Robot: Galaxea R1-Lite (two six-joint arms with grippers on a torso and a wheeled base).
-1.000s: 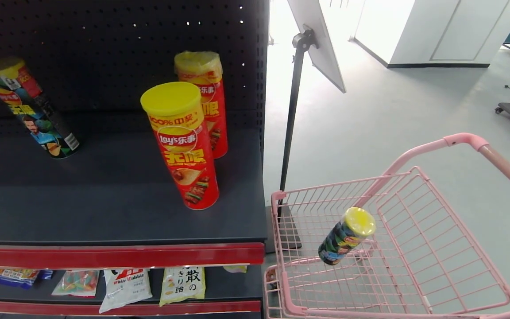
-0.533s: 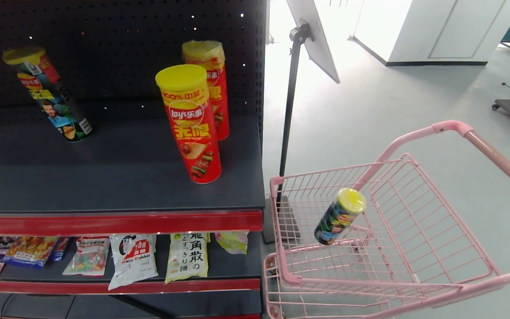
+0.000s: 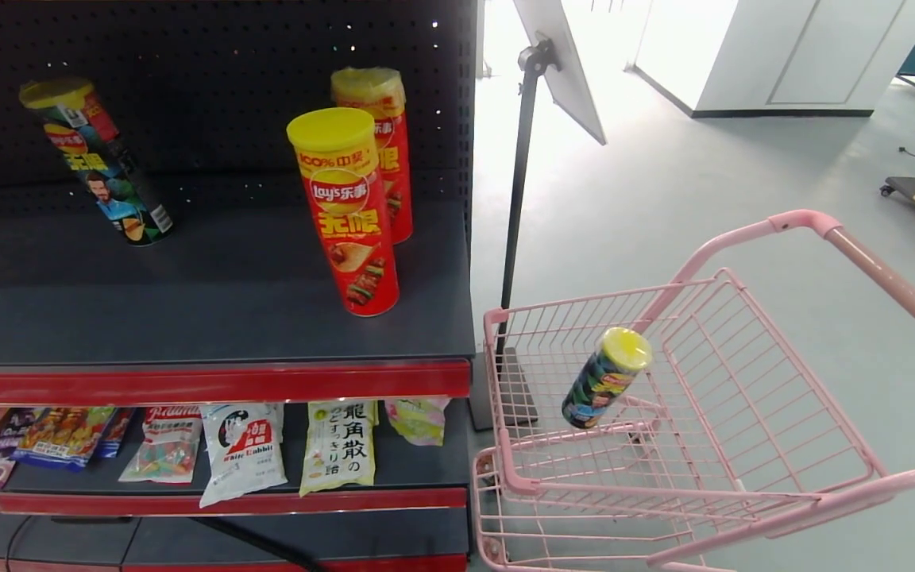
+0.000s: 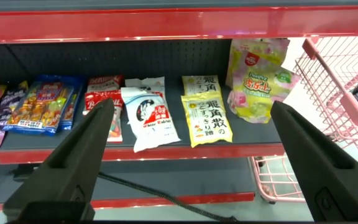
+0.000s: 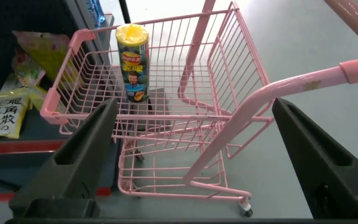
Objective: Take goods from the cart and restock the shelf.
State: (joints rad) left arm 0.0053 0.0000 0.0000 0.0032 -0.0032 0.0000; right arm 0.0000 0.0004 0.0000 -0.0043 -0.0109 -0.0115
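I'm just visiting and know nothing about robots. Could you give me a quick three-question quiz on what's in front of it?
1. True or false: the pink cart holds just one chip can.
2. How many tall cans stand on the top shelf? A) two B) three C) five
3. Fill in: the lower shelf holds snack ____.

Key: 1 true; 2 B; 3 bags.

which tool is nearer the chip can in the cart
Right: the right tool faces the dark yellow-lidded chip can in the pink wire cart; the left tool faces snack bags on the lower shelf.
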